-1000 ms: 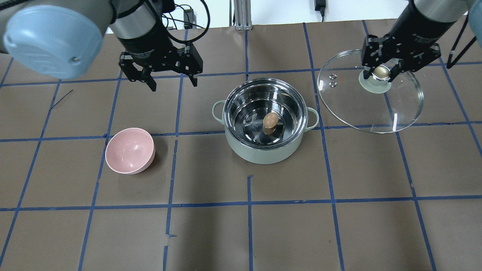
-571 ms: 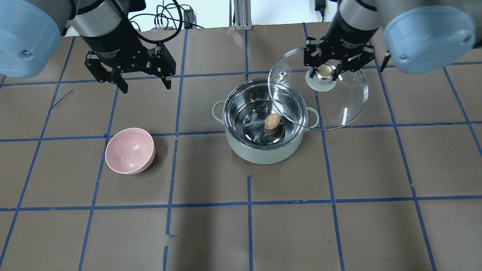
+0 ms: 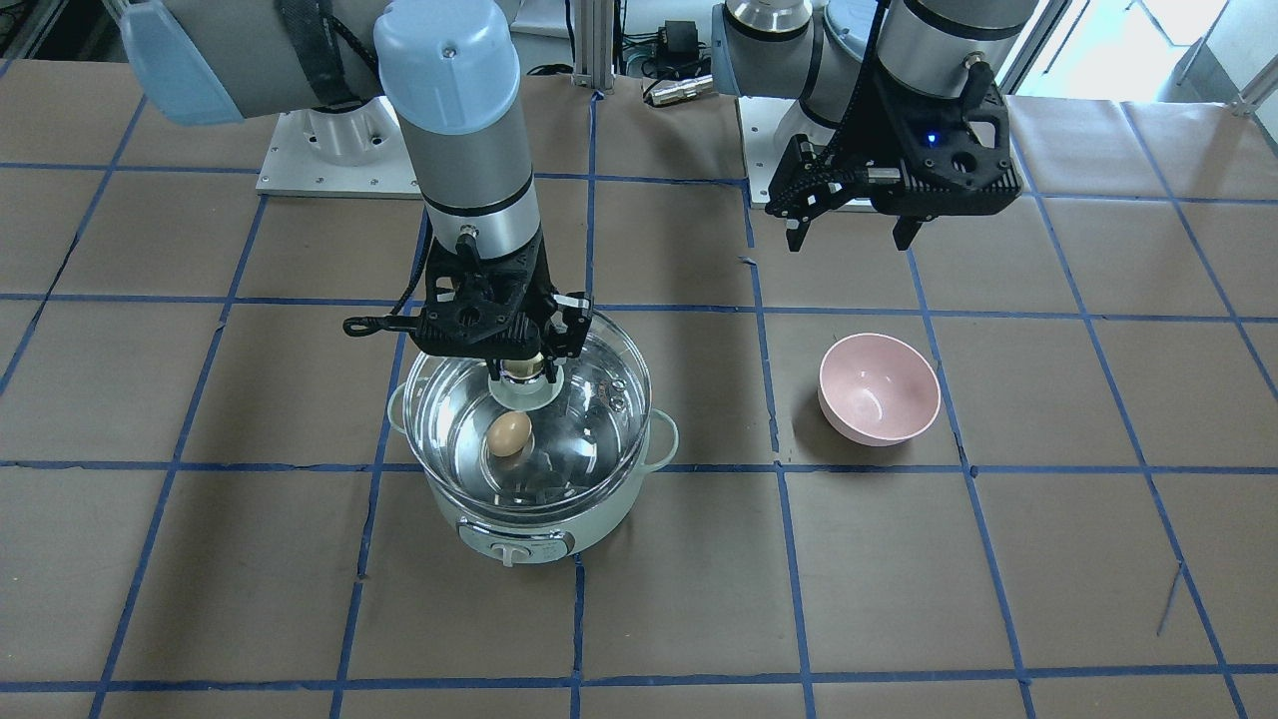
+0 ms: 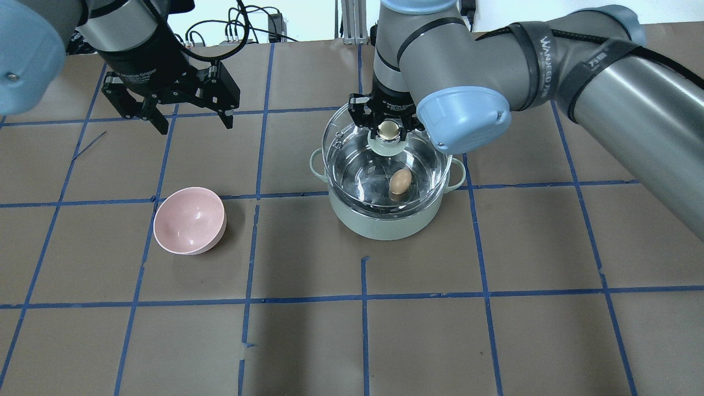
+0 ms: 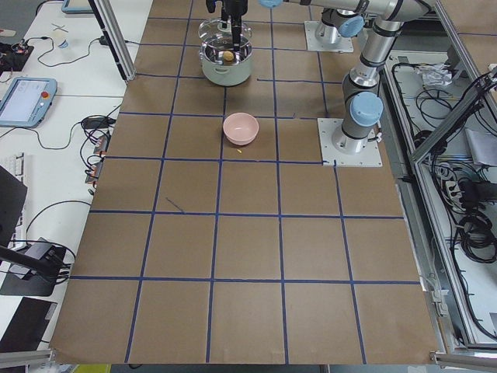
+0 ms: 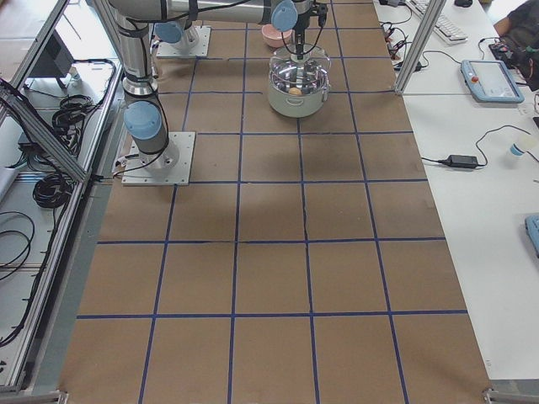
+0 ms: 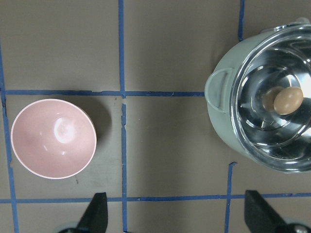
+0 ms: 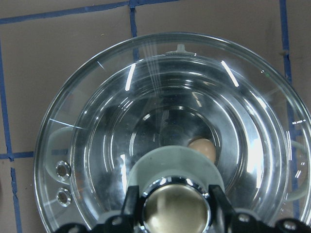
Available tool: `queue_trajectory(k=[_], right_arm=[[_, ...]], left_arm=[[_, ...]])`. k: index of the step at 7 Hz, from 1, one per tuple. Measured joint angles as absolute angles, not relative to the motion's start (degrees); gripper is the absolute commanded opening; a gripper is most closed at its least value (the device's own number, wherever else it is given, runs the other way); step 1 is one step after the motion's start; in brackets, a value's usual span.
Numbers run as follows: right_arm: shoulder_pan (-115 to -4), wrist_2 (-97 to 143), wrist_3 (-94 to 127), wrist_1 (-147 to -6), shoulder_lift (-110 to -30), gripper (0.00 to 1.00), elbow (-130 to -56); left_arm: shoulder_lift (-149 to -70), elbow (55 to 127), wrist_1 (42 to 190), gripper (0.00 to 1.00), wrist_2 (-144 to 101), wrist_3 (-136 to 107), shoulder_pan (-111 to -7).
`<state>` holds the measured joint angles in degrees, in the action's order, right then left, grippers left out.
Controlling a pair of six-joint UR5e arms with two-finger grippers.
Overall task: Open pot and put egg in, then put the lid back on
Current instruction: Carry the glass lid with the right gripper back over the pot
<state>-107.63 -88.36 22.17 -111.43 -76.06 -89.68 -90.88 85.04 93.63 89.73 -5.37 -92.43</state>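
The mint-green pot [image 4: 385,224] stands mid-table with its steel inside showing; it also shows in the front view [image 3: 599,509]. The light-brown egg [image 4: 400,182] lies on the pot's bottom, seen through the glass [image 3: 508,434] [image 8: 204,147]. My right gripper [image 4: 389,130] is shut on the beige knob of the clear glass lid [image 4: 345,146]. It holds the lid level, just above the pot and roughly centred over it [image 3: 599,384] [image 8: 146,92]. My left gripper [image 4: 196,127] is open and empty, hovering to the far left of the pot [image 3: 849,243].
A pink bowl [image 4: 190,220] stands on the table to the left of the pot, also in the left wrist view [image 7: 53,138]. Blue tape lines grid the brown table. The right arm's elbow [image 4: 459,118] hangs over the pot's right side.
My right gripper has carried the lid leftward, from right of the pot to over it. My left gripper has drawn back further to the left, still open.
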Motion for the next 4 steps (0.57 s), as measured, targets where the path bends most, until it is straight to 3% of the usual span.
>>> queue_trajectory(k=[4], right_arm=[[-107.9, -88.0, 21.3, -111.4, -75.0, 0.13, -91.1]], left_arm=[[-90.3, 85.2, 94.0, 1.0, 89.4, -5.3, -92.0]])
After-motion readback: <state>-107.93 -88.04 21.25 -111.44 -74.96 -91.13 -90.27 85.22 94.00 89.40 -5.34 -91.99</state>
